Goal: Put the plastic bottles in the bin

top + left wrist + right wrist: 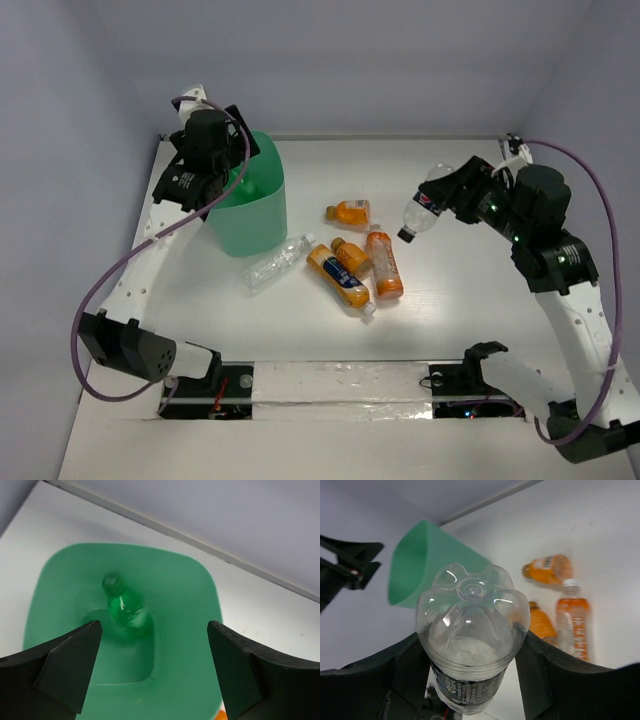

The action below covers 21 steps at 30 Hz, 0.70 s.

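Observation:
The mint-green bin (252,212) stands at the back left, and a green bottle (126,610) lies inside it against the bin's wall (185,645). My left gripper (228,172) hangs over the bin's mouth, open and empty (155,627). My right gripper (447,195) is raised at mid right, shut on a clear bottle with a dark label (420,207), its base facing the wrist camera (470,605). On the table lie several orange-drink bottles (350,212) (384,263) (338,277) and a clear bottle (275,262).
White walls close the table at the back and both sides. Purple cables loop beside each arm (95,300). In the right wrist view the bin (427,560) lies beyond the held bottle, with orange bottles (549,569) to its right.

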### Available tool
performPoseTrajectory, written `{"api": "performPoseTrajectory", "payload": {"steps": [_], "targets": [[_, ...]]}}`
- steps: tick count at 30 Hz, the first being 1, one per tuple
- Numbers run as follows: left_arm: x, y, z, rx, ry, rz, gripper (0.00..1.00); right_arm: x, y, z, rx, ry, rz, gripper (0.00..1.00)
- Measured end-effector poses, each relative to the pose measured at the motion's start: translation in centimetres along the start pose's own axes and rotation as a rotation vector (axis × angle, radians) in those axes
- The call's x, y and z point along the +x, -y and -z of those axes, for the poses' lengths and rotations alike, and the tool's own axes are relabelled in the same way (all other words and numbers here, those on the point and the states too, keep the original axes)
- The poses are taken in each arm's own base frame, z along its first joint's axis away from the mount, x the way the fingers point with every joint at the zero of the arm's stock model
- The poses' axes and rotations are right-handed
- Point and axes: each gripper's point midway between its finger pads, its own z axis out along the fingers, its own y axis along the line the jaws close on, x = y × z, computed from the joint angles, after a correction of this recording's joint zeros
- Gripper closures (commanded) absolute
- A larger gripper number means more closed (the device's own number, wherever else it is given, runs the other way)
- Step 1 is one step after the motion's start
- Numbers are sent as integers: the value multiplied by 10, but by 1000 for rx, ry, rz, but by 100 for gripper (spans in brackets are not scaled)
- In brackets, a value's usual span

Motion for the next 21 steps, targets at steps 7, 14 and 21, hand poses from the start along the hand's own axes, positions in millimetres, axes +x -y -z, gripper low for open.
{"api": "performPoseTrajectory", "payload": {"steps": [7,14,21], "targets": [[-10,1,57,150,31,47,28,-4,-116,-36,-209,-76,21,44],[25,-32,129,271,30,134,67,24,-202,-148,-263,-150,36,44],[96,-62,150,275,-122,162,66,68,-247,-243,-299,-155,2,28]]}}
